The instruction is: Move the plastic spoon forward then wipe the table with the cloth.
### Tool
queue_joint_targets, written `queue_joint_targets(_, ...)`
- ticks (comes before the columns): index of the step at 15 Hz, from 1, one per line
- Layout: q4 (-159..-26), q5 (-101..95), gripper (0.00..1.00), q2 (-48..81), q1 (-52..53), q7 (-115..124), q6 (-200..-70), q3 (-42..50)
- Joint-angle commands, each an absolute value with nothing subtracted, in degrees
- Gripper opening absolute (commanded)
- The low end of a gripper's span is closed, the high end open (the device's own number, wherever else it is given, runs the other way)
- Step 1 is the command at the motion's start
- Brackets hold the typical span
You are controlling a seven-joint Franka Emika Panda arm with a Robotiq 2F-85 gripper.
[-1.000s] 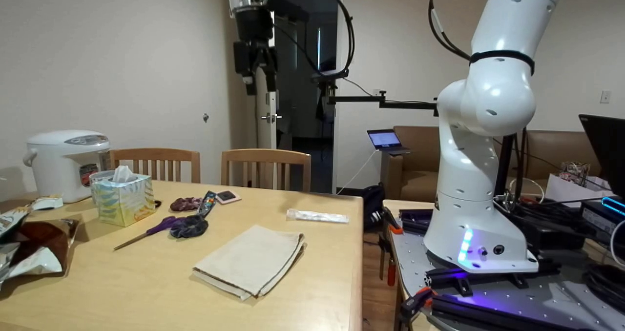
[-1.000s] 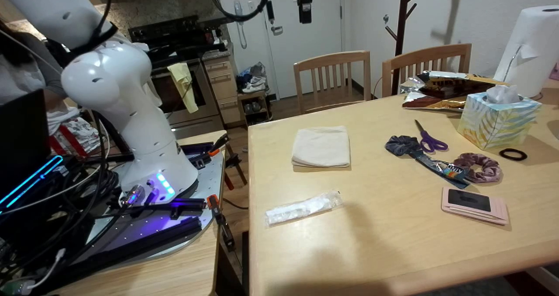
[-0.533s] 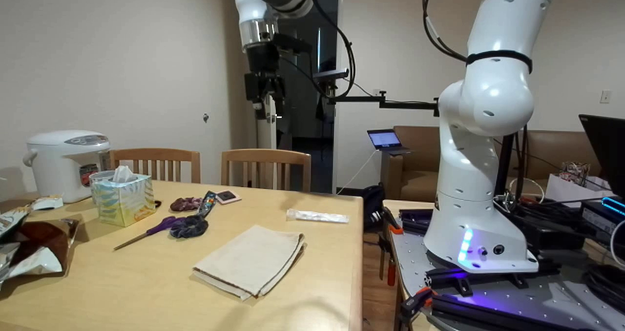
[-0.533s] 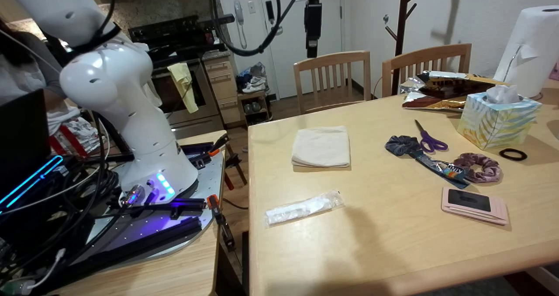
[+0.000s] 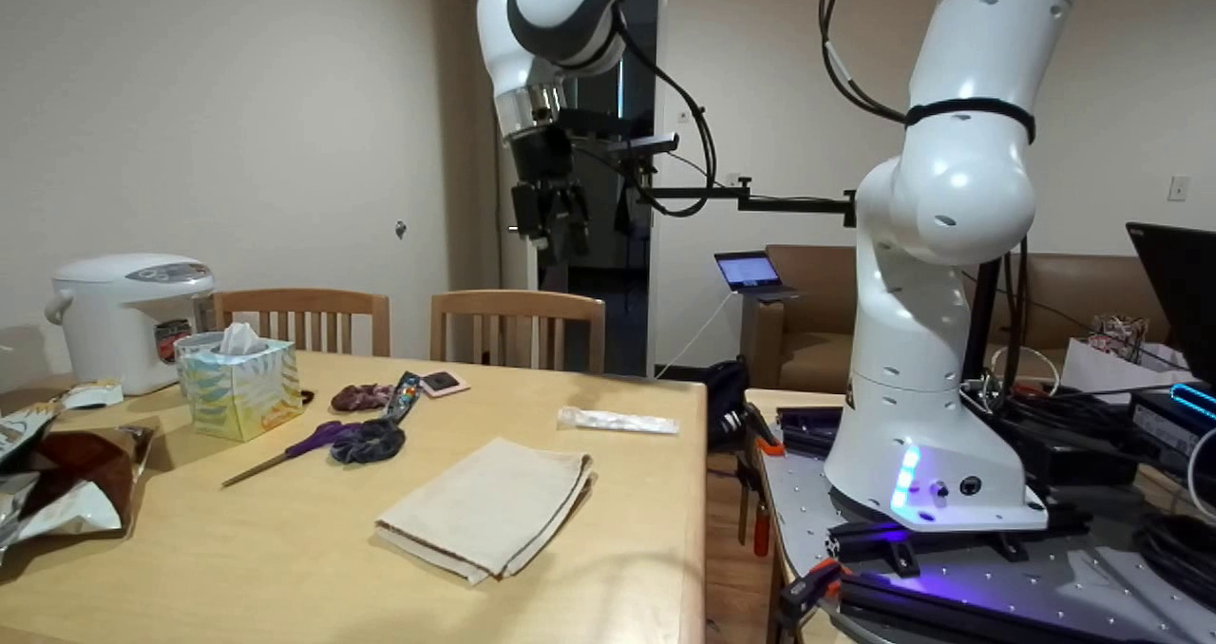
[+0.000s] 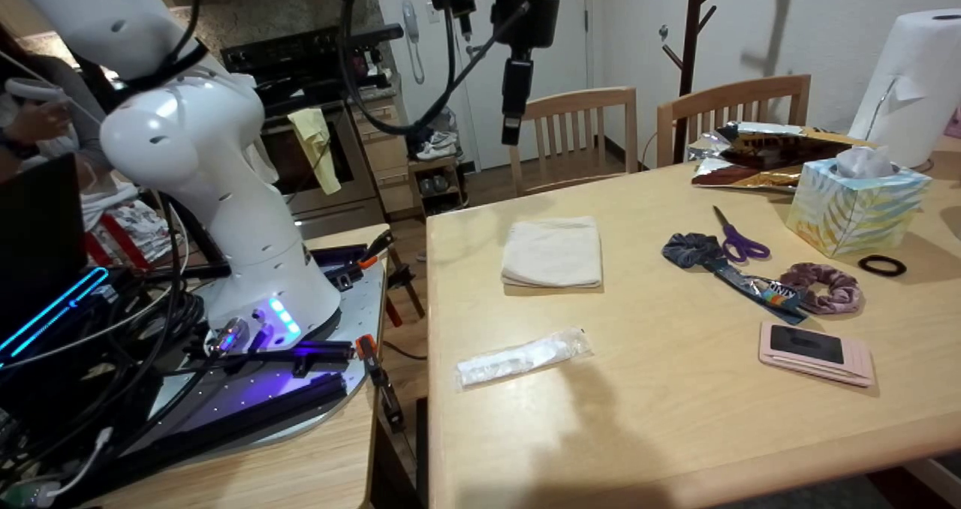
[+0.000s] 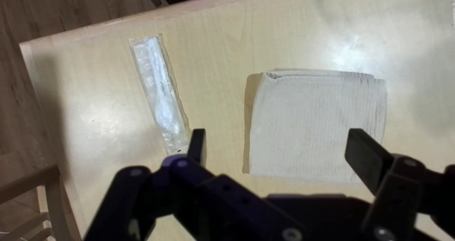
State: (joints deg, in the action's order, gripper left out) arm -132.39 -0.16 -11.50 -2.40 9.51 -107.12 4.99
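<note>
The plastic spoon (image 7: 164,106) lies in a clear wrapper flat on the table (image 6: 676,389), close to the edge facing the robot base; it also shows in both exterior views as a white strip (image 5: 622,422) (image 6: 523,359). Beside it, with a gap of bare wood between them, rests the beige cloth (image 7: 312,127), folded into a flat square (image 5: 489,506) (image 6: 553,254). High above the tabletop hangs my gripper (image 5: 560,250), pointing down. In the wrist view its fingers (image 7: 368,159) stand wide apart with nothing between them, seen over the cloth and the spoon packet's end.
Farther along the table lie purple scissors (image 6: 743,245), a dark scrunchie (image 6: 691,250), a snack wrapper (image 6: 766,290), a mauve scrunchie (image 6: 833,291) and a pink card holder (image 6: 818,353). A tissue box (image 6: 856,209), foil bags (image 6: 781,152) and a white water boiler (image 5: 133,326) stand beyond.
My gripper has come down and, in an exterior view, shifted toward the robot base, staying open. Spoon and cloth have not moved. A person's hand with a white device now shows behind the base.
</note>
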Motion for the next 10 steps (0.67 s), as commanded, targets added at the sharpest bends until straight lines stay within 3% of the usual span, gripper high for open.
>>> queue_joint_targets(1, -130.6, -3.5, 1.0, -10.9, -2.1, 12.1, -108.1, 1.9)
queue_joint_targets(10, -129.0, -7.3, 1.0, -1.6, -4.9, 9.5, -113.4, 4.9)
